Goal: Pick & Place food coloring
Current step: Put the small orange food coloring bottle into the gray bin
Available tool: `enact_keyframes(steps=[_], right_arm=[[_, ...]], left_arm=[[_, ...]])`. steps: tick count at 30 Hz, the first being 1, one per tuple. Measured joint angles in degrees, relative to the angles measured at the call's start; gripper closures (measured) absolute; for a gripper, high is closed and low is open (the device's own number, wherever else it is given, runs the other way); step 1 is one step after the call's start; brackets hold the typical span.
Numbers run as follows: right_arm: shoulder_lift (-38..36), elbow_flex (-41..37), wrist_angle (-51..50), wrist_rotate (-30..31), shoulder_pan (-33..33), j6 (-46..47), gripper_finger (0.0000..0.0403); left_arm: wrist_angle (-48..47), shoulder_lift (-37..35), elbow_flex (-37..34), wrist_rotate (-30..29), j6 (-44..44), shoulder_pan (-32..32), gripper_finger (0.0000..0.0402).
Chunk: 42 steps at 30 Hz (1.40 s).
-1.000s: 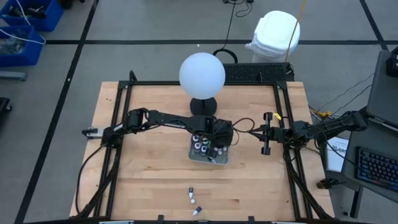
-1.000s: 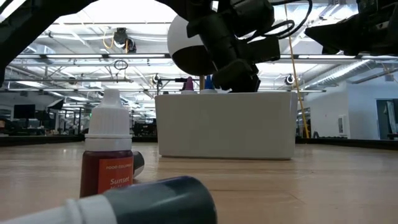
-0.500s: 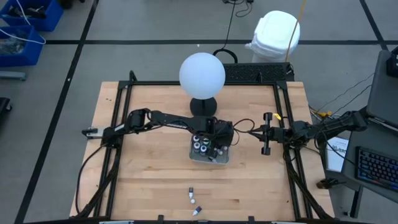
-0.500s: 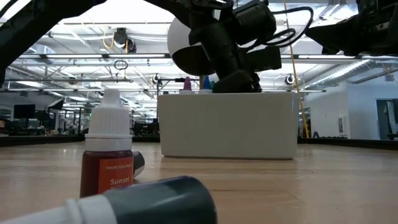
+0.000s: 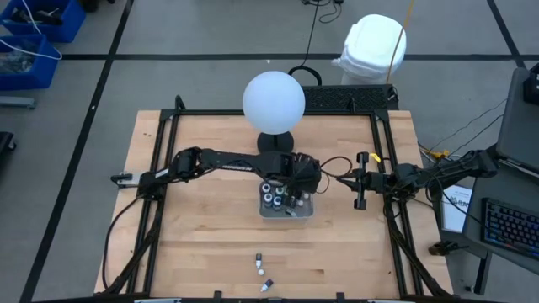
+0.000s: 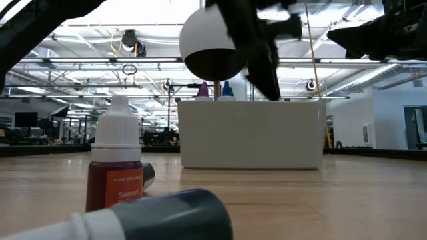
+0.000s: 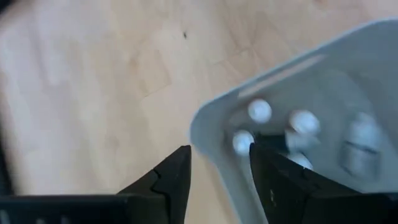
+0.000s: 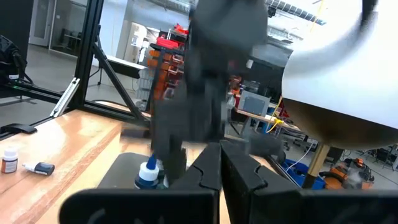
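Note:
The clear tray (image 5: 287, 212) stands near the table's middle and holds several food coloring bottles (image 5: 274, 195). Their white caps (image 7: 258, 111) show in the left wrist view. My left gripper (image 5: 301, 185) is open above the tray's far right corner; its two fingers (image 7: 185, 163) stand on either side of the tray's wall (image 7: 208, 146). Three loose bottles (image 5: 262, 269) lie near the table's near edge; the low view shows one upright, orange-red (image 6: 117, 167), and a dark one lying down (image 6: 167, 213). My right gripper (image 5: 357, 180) is shut and waits at the table's right. My left gripper comes at the tray's corner from above, slanting down, with one finger over the inside and one over the outside of the wall (image 7: 208, 146). I cannot tell whether a finger touches the rim. The tray rests flat on the table.
A big white globe (image 5: 274, 99) on a black base (image 5: 275, 141) stands just behind the tray. A black frame (image 5: 160, 168) runs round the working area. Bare wood lies left and right of the tray.
The tray has slid a little toward the table's right edge, staying flat on the table. My left gripper has gone up from the tray's inside and a little to the right.

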Motion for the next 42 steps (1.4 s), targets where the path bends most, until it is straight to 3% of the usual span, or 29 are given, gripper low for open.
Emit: enact_keyframes(steps=[3, 4, 7, 10, 13, 17, 22, 27, 32, 36, 42], right_arm=[[0.0, 0.0, 0.0, 0.0, 0.0, 0.0, 0.0403], [0.0, 0.0, 0.0, 0.0, 0.0, 0.0, 0.0403], [-0.1, 0.0, 0.0, 0.0, 0.0, 0.0, 0.0403], [0.0, 0.0, 0.0, 0.0, 0.1, 0.0, 0.0403], [0.0, 0.0, -0.4, 0.0, 0.1, 0.0, 0.0403], [0.4, 0.0, -0.7, 0.0, 0.0, -0.3, 0.0403], [0.7, 0.0, -0.2, 0.1, 0.0, -0.3, 0.0403], [1.3, 0.0, -0.4, 0.2, 0.0, 0.9, 0.0403], [2.1, 0.0, 0.4, 0.2, 0.0, 1.3, 0.0403], [2.8, 0.0, 0.8, 0.2, 0.0, 2.8, 0.0403], [3.5, 0.0, 0.8, 0.1, 0.0, 4.3, 0.0403]], left_arm=[[-14.0, -0.1, 10.2, -1.0, 0.3, -0.9, 0.0232], [-17.4, -1.7, 10.1, -1.1, -0.3, -1.2, 0.0232], [-24.3, -11.1, 2.7, -0.9, -0.8, -1.5, 0.0239], [-24.6, -22.1, -5.1, 3.0, -7.9, -1.0, 0.027], [-16.6, -35.0, -18.4, 5.9, -12.0, -1.3, 0.0323], [0.3, -52.8, -42.1, 6.7, -15.9, -2.7, 0.0392], [24.6, -70.2, -73.0, 6.8, -20.3, -4.3, 0.0395], [51.4, -79.2, -95.3, 9.4, -18.3, -4.6, 0.0394], [66.8, -85.2, -106.5, 13.1, -14.6, -4.3, 0.0397], [65.8, -91.4, -109.2, 12.2, -11.8, -2.9, 0.0398], [56.3, -105.8, -107.8, 11.1, -10.5, -1.1, 0.0399]])
